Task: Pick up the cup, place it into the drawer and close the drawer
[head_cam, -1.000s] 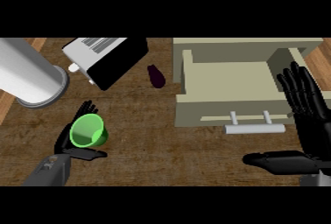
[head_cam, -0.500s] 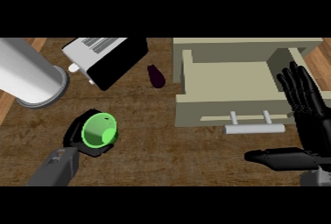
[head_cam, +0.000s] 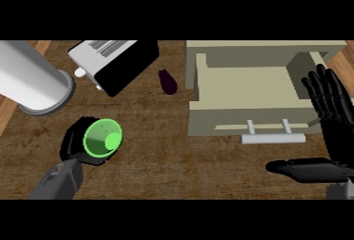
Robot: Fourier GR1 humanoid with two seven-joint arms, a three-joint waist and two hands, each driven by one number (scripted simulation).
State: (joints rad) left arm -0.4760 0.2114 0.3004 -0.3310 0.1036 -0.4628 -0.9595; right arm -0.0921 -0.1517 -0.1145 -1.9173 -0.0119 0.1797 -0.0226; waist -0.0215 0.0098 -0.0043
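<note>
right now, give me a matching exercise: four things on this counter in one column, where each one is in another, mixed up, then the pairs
Things:
1. cup
2. drawer
3. eggplant
4. right hand

Places:
A. open, at the view's upper right
B. between the toaster and the drawer
C. held in the left hand, lower left
D. open, fingers up, at the right edge

Pairs: 1-C, 2-A, 3-B, 4-D

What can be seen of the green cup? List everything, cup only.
The green cup is bright green and smooth, plastic by its look. It is tipped so its round mouth faces the camera, showing a paler inside with a few dark specks. The left robot hand is curled round it from the left and below, hiding most of its outer wall. It sits over the wooden counter at the view's lower left, well apart from the open drawer.
</note>
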